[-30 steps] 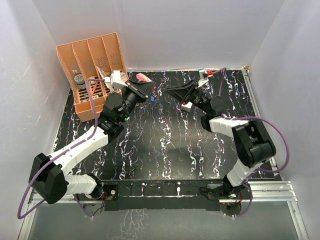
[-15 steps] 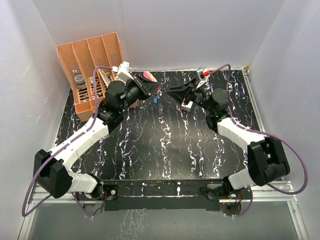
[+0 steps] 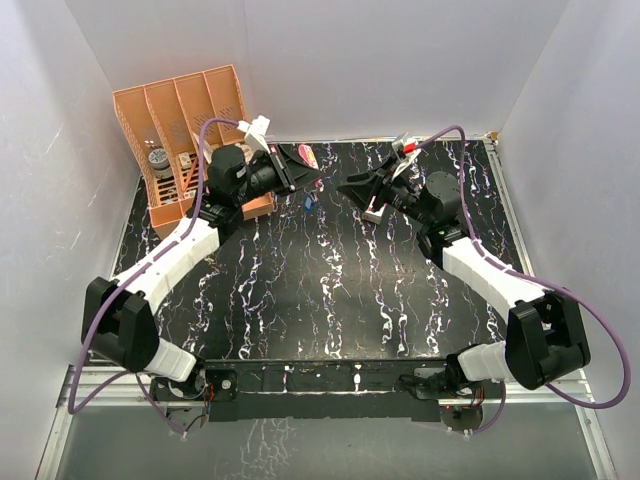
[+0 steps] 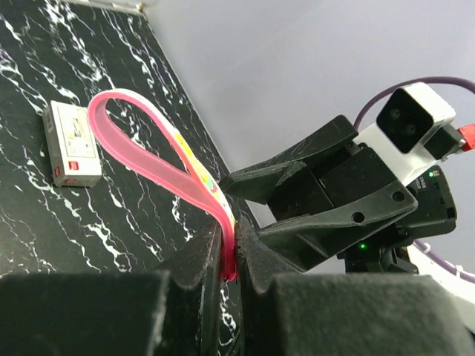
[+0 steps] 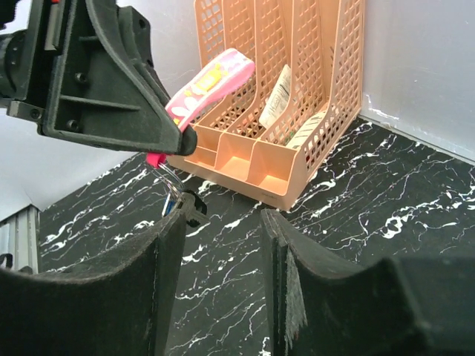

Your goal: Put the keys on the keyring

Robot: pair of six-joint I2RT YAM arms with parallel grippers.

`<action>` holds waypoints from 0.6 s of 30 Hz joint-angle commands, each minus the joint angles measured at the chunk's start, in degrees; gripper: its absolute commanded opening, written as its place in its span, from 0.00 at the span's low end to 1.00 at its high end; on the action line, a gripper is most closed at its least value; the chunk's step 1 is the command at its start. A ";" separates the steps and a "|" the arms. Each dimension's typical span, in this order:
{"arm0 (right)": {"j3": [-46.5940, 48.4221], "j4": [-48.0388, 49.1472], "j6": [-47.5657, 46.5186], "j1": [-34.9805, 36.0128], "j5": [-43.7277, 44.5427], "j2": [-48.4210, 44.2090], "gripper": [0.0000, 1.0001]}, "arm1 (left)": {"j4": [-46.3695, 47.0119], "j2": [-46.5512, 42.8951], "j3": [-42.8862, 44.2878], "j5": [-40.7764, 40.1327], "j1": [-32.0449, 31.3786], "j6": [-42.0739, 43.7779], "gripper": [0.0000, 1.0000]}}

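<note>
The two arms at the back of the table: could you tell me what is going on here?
The left gripper is shut on the keyring's pink strap, holding it up above the table. The silver ring hangs under it, a blue key apparently dangling there. The right gripper faces it, jaws open and empty.

The keyring [image 4: 148, 167], a pink-red strap looped upward, is pinched at its end in the left pincer [image 4: 231, 251]; its thin silver ring [image 5: 169, 180] dangles beneath, a blue-headed key [image 3: 308, 200] hanging under it.
</note>
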 commanded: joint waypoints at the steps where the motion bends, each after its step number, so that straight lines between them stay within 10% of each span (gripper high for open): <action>1: 2.53 -1.28 -4.26 0.87 -0.01 -1.83 0.44 | 3.91 2.06 2.32 11.27 1.16 -1.68 0.00; 18: 3.85 -2.88 -8.43 3.91 -0.42 0.44 0.42 | 3.78 5.04 4.41 15.49 1.22 -2.42 0.00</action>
